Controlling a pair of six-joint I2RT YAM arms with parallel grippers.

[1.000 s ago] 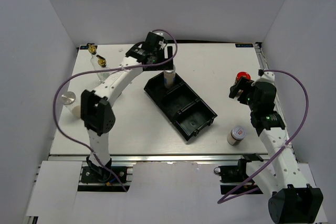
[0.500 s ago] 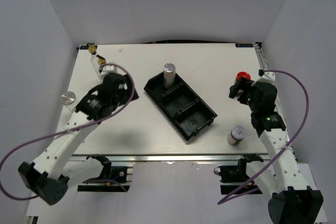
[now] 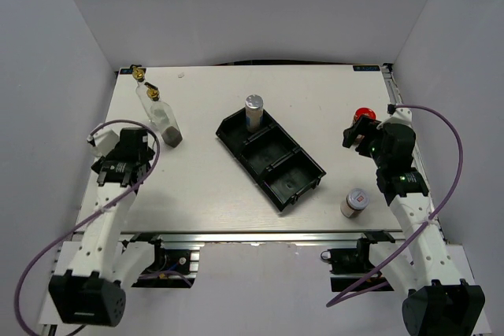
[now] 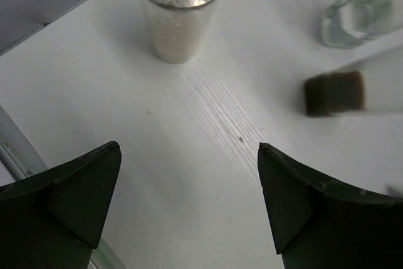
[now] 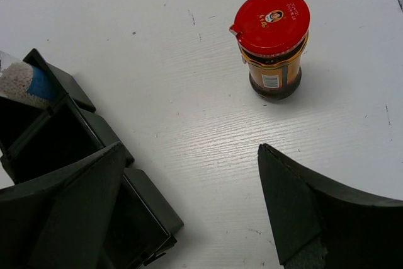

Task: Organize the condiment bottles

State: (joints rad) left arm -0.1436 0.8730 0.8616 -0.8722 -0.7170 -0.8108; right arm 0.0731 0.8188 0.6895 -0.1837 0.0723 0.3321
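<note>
- Long black 3-compartment plastic tray [image 3: 293, 180]: mid-table, diagonal.
- Your left gripper [image 4: 187, 162]: jaws spread, empty, facing silver-capped cylindrical shaker [image 4: 179, 17].
- Your right gripper [image 5: 189, 181]: spread, empty, near red-capped brown jar [image 5: 272, 48].
- Tall clear glass bottles w/ gold spouts [image 3: 161, 116]: far-left.
- 2nd silver-capped shaker [image 3: 253, 112]: upright in tray's far compartment.
- Small white-and-red-lidded jar [image 3: 356, 201]: near-right, outside tray.

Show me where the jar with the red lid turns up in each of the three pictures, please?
Top view: the red-lidded jar stands right of centre, a little above the middle.
Right wrist view: upper right, upright, its lid facing the camera.
Left wrist view: not in it.
Shared landmark: the black tray lies to the jar's left in both the top and right wrist views; the left wrist view does not show it.
</note>
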